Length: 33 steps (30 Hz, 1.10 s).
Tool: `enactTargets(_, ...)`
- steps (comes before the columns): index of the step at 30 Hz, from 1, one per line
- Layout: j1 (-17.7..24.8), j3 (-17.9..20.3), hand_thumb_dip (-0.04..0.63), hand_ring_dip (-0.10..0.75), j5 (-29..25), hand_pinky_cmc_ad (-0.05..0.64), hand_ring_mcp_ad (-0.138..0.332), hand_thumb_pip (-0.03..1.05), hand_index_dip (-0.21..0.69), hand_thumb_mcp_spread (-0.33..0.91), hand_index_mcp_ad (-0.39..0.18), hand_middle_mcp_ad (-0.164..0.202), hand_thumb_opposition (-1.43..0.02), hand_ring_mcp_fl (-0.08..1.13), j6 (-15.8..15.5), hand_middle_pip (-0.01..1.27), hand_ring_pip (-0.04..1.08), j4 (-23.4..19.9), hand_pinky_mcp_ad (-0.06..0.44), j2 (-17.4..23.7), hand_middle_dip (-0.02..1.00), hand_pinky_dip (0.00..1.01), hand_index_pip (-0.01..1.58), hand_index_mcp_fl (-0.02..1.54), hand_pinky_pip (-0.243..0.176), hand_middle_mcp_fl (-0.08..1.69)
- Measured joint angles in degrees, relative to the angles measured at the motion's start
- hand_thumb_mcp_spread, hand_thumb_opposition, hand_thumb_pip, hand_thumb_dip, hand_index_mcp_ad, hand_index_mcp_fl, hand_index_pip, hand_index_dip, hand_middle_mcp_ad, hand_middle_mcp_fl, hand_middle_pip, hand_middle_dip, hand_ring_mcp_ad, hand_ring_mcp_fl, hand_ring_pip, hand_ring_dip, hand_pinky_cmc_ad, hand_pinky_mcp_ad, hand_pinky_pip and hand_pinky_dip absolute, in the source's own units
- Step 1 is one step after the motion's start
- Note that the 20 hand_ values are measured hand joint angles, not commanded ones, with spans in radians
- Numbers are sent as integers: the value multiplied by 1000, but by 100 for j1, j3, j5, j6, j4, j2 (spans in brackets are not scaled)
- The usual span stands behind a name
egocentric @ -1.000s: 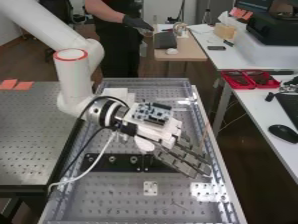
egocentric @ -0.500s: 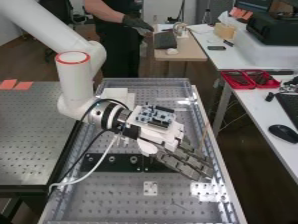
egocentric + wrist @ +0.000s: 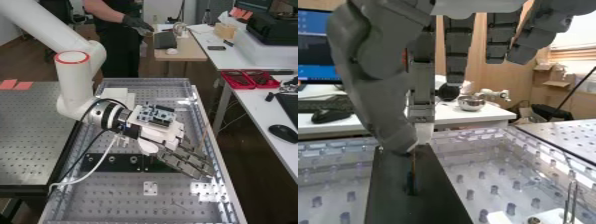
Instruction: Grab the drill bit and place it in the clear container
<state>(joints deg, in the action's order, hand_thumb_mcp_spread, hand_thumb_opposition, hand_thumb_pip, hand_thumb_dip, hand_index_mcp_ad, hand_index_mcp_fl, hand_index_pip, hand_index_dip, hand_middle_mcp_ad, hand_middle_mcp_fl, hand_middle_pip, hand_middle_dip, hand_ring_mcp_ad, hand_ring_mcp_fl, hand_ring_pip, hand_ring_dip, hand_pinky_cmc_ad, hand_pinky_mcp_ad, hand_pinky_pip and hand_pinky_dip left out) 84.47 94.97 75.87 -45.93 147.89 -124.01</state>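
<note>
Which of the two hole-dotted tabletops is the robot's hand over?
The middle tabletop, the one with a black bar; the hand hangs above it. The other tabletop has orange notes at its far end.

The hand [image 3: 370, 95] seems to pinch the thin drill bit [image 3: 412, 181] upright above the black plate [image 3: 441, 200].

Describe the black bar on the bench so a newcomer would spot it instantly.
Find the large perforated bench beneath the white robot arm. Across its middle, partly hidden by the robot's dark grey hand, runs a long, flat black bar. Its row of round silvery fittings and dark surface set it apart from the small pale plate nearer the camera.
</note>
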Motion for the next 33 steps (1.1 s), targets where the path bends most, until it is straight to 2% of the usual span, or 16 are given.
enactTargets(2, -8, -15, 298, 16, 31, 297, 178, 527, 377, 579, -120, 33, -906, 44, -30, 126, 98, 16, 138, -5, 206, 141, 1045, 677, -61, 230)
enactTargets(11, -41, -12, 298, 17, 99, 300, 180, 508, 377, 583, -157, 30, -965, 45, -123, 129, 91, 27, 138, 7, 206, 143, 1059, 672, -61, 246)
enactTargets(22, -54, 13, 298, 17, 94, 311, 176, 508, 379, 604, -147, 26, -956, 61, -21, 129, 93, 8, 134, 62, 206, 143, 1049, 670, -61, 260)
enactTargets(26, -66, -13, 298, 19, 78, 307, 176, 508, 379, 562, -147, 26, -929, 61, 77, 129, 94, 20, 134, 50, 206, 143, 974, 639, -61, 260)
enactTargets(33, -63, -50, 302, 23, 65, 307, 176, 517, 379, 545, -143, 26, -899, 59, 113, 129, 93, 22, 131, 4, 206, 143, 955, 586, -61, 257)
